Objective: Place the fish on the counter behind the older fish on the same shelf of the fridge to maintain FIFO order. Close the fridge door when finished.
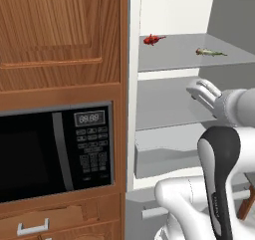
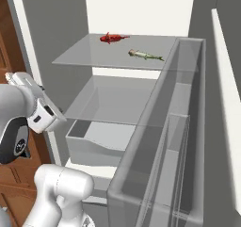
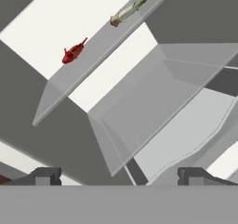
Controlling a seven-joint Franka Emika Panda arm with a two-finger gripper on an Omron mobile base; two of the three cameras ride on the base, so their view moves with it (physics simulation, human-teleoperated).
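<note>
Pincer (image 3: 118,174) spread wide and empty — nothing is held between the two dark tips, which are seen well apart at the foot of the hand view. It is carried outside the fridge (image 2: 56,28), level with the space below the upper shelf (image 1: 174,60), and is pointed into the cavity.

Red-orange fish (image 2: 113,37) is found lying on that shelf, toward the rear wall and to the left. The older fish (image 2: 146,55), thin and greenish-grey, lies on the same board, nearer the front edge and to the right. The two are apart, not touching. So arranged, the newer fish sits deeper than the older one — the order FIFO asks for, since the front item is reached first.

Placement is judged done, as far as the shelf shows. The spread, empty tips fit a hand freed for the next job.

The fridge door (image 2: 179,141) stands wide open, its see-through bins facing the right base camera. Closing it is judged the step remaining; the arm must first be kept clear of the door's swing, or it risks being caught against the drawer bin (image 2: 101,146).
</note>
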